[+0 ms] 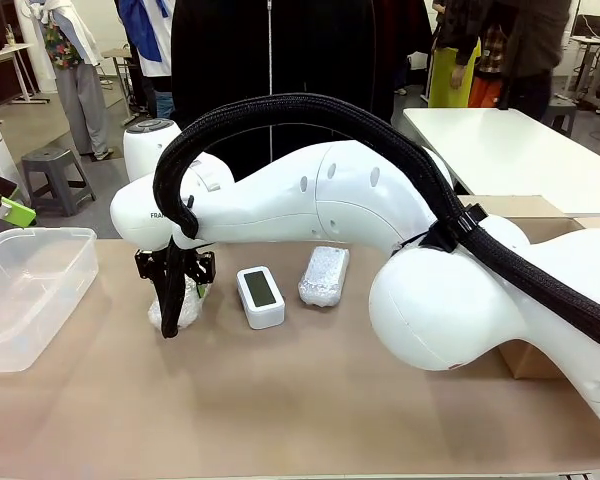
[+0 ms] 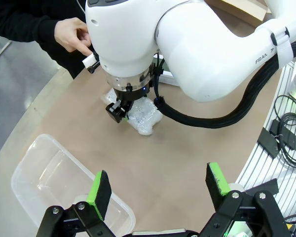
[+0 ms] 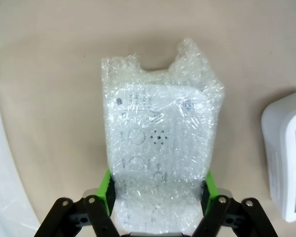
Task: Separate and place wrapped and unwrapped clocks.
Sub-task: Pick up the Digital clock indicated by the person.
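The right pincer (image 3: 157, 190) clamps wrapped clock (image 3: 158, 138), its buttons visible close-up; left pincer (image 2: 157, 187) gapes wide.

Table (image 1: 280, 400), tan matte top. Lying on it, left to right: clear plastic tub (image 1: 10, 350) at the left edge; left bubble-wrapped bundle (image 1: 185, 308); bare white clock (image 1: 261, 296), dark screen up; right bubble-wrapped bundle (image 1: 324, 275) just beside it; cardboard box (image 1: 525, 360), partly hidden

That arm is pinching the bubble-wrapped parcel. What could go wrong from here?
1. The right arm's fingers clamp only one end of the wrapped clock; the soft bubble wrap may slip or sag when lifted.
2. The bare clock lies close beside it, so a sideways swing might knock it.
3. A person's hand appears close to the arm's wrist and could get bumped.
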